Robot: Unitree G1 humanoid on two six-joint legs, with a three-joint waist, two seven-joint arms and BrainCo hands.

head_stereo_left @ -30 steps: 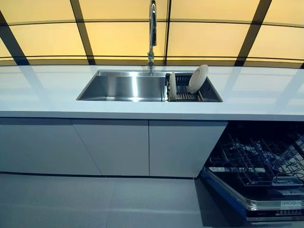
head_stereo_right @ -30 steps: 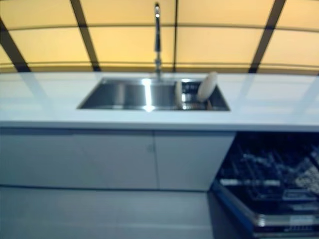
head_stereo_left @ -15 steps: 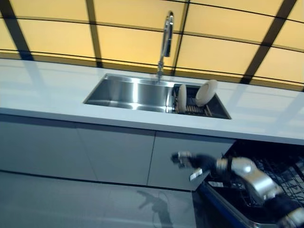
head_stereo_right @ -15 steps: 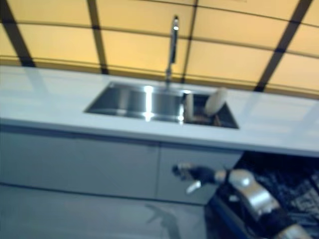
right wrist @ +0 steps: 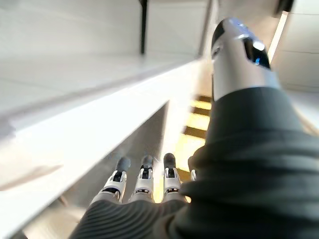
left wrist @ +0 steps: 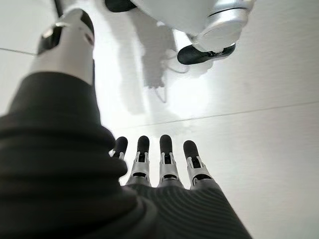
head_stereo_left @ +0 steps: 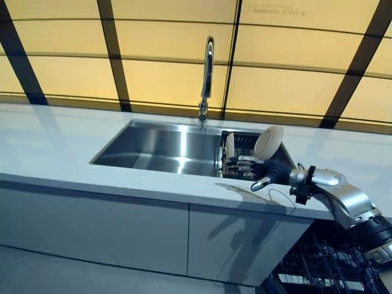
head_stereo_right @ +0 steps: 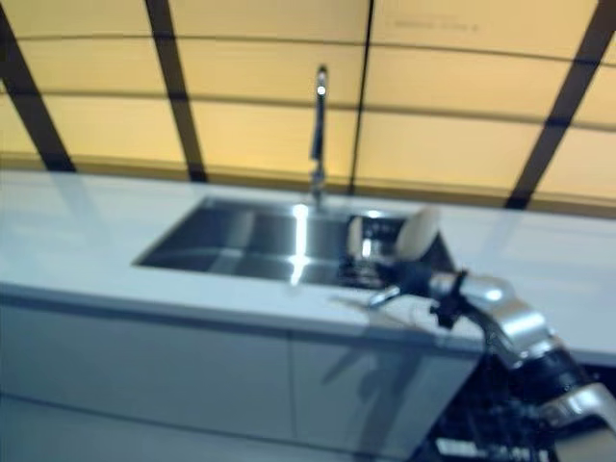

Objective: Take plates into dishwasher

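Two white plates stand in a dark rack (head_stereo_left: 243, 142) at the right end of the steel sink (head_stereo_left: 159, 144): one upright (head_stereo_left: 229, 146), one leaning back (head_stereo_left: 269, 141). My right hand (head_stereo_left: 250, 169) is open and empty, fingers straight, held over the counter's front edge just in front of the rack, apart from the plates. Its wrist view shows the straight fingers (right wrist: 144, 179) along the counter edge. My left hand (left wrist: 159, 167) shows only in its wrist view, open and empty, hanging above the floor. The open dishwasher's rack (head_stereo_left: 327, 272) is at the lower right, under the counter.
A tall faucet (head_stereo_left: 207, 73) rises behind the sink. The white counter (head_stereo_left: 49, 147) runs across, with white cabinet fronts (head_stereo_left: 122, 236) below. Yellow wall panels with dark strips stand behind.
The camera has shifted. My right arm has risen from in front of the cabinet to counter height, and the hand has reached to just before the plate rack.
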